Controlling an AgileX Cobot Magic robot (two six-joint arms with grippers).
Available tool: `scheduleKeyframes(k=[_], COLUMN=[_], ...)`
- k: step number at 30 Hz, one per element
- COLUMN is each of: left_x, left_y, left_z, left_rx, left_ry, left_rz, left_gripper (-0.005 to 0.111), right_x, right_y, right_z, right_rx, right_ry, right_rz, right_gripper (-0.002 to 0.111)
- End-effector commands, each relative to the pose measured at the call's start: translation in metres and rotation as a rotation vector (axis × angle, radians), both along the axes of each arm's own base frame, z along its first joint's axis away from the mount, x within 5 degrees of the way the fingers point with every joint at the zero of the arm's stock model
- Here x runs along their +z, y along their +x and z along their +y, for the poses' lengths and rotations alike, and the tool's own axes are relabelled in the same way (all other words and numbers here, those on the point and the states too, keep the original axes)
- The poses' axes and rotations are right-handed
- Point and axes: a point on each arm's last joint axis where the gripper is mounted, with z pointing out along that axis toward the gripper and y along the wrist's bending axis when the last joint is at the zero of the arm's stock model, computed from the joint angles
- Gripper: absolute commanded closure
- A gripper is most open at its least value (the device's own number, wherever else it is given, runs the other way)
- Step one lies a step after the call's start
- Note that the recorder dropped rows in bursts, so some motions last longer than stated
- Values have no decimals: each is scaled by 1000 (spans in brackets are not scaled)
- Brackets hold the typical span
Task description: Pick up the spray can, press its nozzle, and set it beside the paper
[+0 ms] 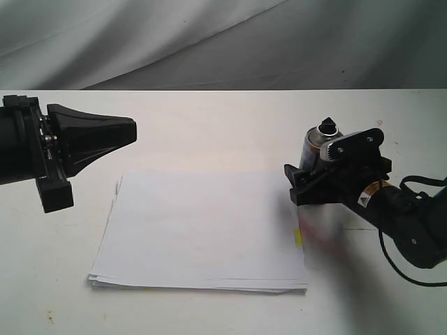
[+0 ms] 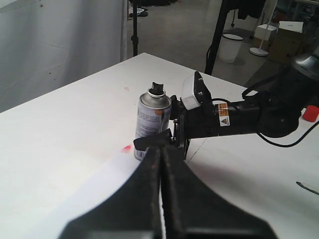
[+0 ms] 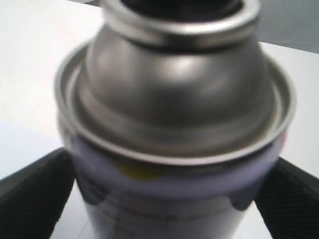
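Observation:
The silver spray can (image 1: 314, 144) stands upright on the white table just right of the paper (image 1: 202, 230), its black nozzle (image 1: 326, 126) on top. My right gripper (image 1: 316, 166) is shut on the can's body, one finger (image 3: 35, 194) on each side below the domed rim (image 3: 174, 99). From the left wrist view the can (image 2: 152, 119) and nozzle (image 2: 157, 88) show with the right arm behind them. My left gripper (image 1: 131, 131) hovers shut and empty above the table left of the paper, pointing toward the can (image 2: 160, 149). A yellow tab (image 1: 298, 237) marks the paper's right edge.
A grey cloth backdrop (image 1: 209, 42) hangs behind the table. The right arm's cable (image 1: 401, 269) loops over the table at the right. Beyond the table's far edge stand a white bin (image 2: 232, 47) and tripod legs (image 2: 215, 45).

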Motion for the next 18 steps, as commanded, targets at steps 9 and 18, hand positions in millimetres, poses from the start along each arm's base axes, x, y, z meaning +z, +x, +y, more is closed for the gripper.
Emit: scheduleKeyframes(k=[9, 18], left_x=[2, 2], left_y=[-1, -1], left_z=[1, 1], left_rx=[11, 11], left_ry=[-16, -15], left_rz=[-6, -6], left_gripper=[107, 107], right_x=[99, 166], right_y=[-49, -106], right_z=[-1, -1], right_rx=[-40, -59], right_ry=[37, 157], right_rz=[-265, -361], right_gripper=[20, 29])
